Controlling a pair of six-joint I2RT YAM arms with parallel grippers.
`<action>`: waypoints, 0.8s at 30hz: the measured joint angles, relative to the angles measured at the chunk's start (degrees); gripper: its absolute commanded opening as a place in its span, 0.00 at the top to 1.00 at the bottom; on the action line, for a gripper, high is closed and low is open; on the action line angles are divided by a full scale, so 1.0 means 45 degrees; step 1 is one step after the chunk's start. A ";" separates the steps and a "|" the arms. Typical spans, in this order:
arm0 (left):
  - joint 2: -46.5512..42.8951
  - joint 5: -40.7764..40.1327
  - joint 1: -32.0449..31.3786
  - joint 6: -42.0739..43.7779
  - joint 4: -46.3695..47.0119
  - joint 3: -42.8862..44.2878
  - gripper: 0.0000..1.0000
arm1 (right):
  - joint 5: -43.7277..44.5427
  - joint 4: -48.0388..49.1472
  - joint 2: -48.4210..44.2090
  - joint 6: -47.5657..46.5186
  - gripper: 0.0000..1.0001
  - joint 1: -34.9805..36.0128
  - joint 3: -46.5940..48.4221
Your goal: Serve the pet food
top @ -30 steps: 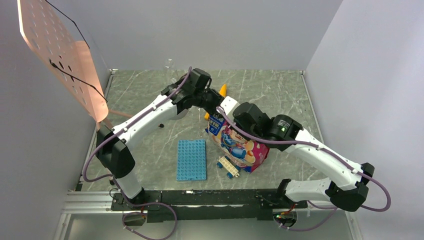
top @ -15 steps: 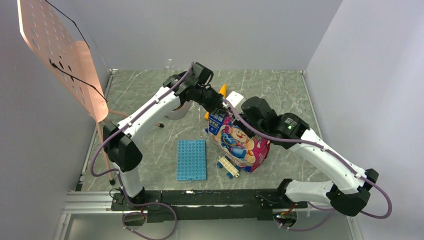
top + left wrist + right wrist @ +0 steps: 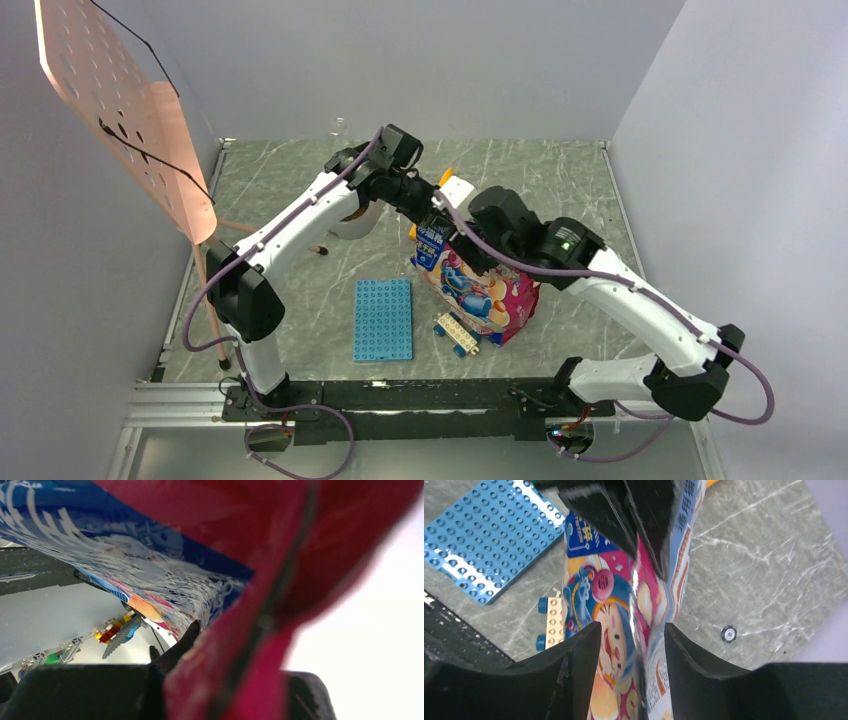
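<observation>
The left arm (image 3: 300, 215) now sits further toward the back wall than a second ago, and its forearm uncovers more of the shiny round steel bowl (image 3: 350, 220). The right gripper (image 3: 631, 627) sits further back and left, hiding more of the glossy pink-red, white and blue cartoon-printed bag (image 3: 485, 295).
</observation>
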 measured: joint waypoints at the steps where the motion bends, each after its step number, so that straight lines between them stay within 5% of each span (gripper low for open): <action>1: 0.0000 0.0005 0.0000 -0.0039 0.0000 0.0000 1.00 | 0.0287 0.0063 0.0233 -0.0044 0.47 0.0243 0.0126; 3: 0.0000 0.0010 0.0000 -0.0141 0.0000 -0.0005 1.00 | 0.0996 0.0257 0.0738 -0.0112 0.50 0.0627 0.0374; 9: 0.0000 -0.0073 0.0015 -0.0398 -0.0029 -0.0005 1.00 | 0.4041 0.0432 0.2361 -0.0078 1.00 0.1137 0.1078; 16: 0.0000 -0.0019 0.0058 -0.0578 0.0019 0.0000 1.00 | 0.3653 0.1375 0.1365 0.0005 1.00 0.1137 -0.0063; 19: 0.0000 0.0058 0.0058 -0.0568 -0.0121 0.0073 1.00 | 0.3181 0.1365 0.1234 0.0364 0.79 0.0908 -0.0087; 21: 0.0000 0.0053 0.0107 -0.0563 -0.0175 0.0073 1.00 | 0.3060 0.1156 0.1137 0.0583 0.75 0.0772 -0.0107; 23: 0.0000 0.0087 0.0160 -0.0568 -0.0214 0.0073 1.00 | 0.3065 0.0767 0.0865 0.0719 0.83 0.0714 -0.0155; 24: 0.0000 0.0083 0.0170 -0.0578 -0.0223 0.0073 1.00 | 0.3075 0.0568 0.0704 0.0767 1.00 0.0709 -0.0175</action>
